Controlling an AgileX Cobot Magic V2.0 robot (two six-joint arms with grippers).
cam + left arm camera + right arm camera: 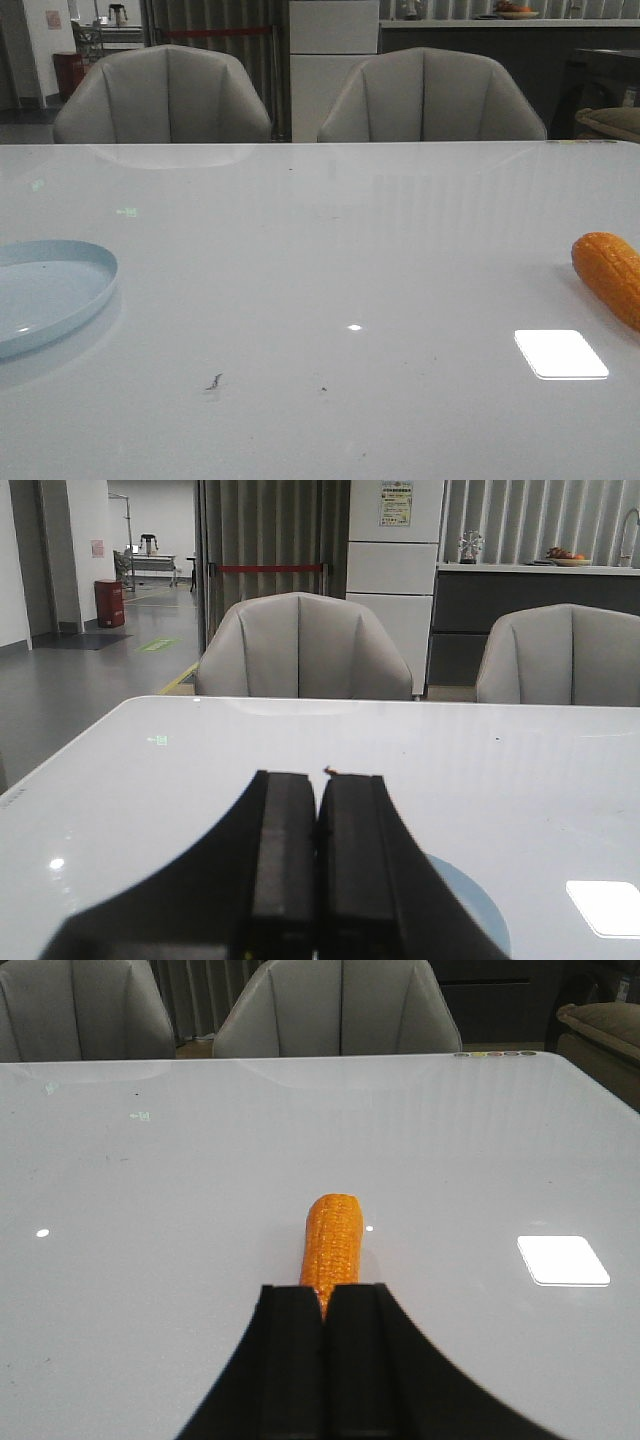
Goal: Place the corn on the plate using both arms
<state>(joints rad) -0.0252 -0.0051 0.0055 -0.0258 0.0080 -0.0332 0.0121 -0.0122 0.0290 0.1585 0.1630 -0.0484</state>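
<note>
An orange corn [610, 275] lies on the white table at the far right, cut off by the edge of the front view. The pale-blue plate [40, 295] sits at the far left, partly out of frame. Neither gripper shows in the front view. In the right wrist view my right gripper [325, 1290] is shut with nothing in it, and the corn [333, 1235] lies just past its tips, pointing away lengthwise. My left gripper [320, 777] is shut and empty. A slice of the plate [470, 905] shows beside and below its fingers.
Two grey chairs [165, 95] [430, 95] stand behind the table's far edge. A bright rectangle of reflected light [560, 353] lies near the corn. Small dark marks [213, 381] dot the table surface between plate and corn.
</note>
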